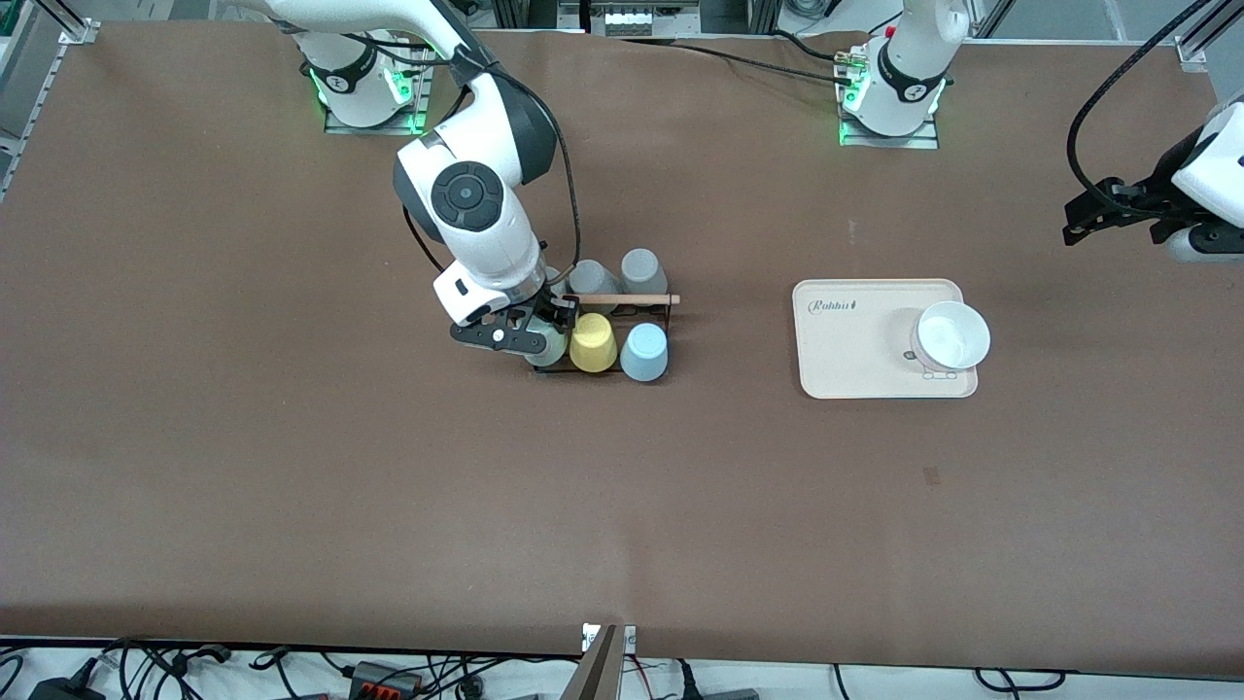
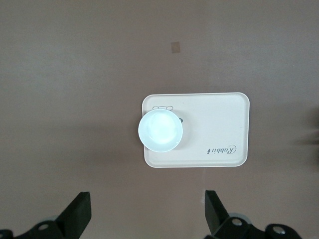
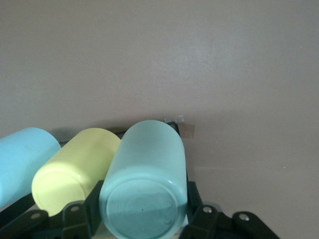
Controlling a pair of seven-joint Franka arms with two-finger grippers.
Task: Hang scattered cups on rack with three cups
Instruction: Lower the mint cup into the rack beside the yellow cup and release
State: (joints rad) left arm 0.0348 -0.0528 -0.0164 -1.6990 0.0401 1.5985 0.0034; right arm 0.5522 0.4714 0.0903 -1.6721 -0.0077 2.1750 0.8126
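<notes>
Your right pincer (image 3: 144, 219) is gripping the mint cup (image 3: 144, 184) at the rack (image 1: 622, 301), beside the yellow cup (image 1: 593, 342); be seating it squarely before letting go; your left pincer (image 2: 147, 211) is waiting, spread, over the bench (image 1: 292, 467).

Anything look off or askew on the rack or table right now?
Nothing stands out. The yellow cup and light blue cup hang side by side on the rack. The right gripper holds the mint-green cup beside them. The left gripper waits, jaws open, above the beige tray.
</notes>
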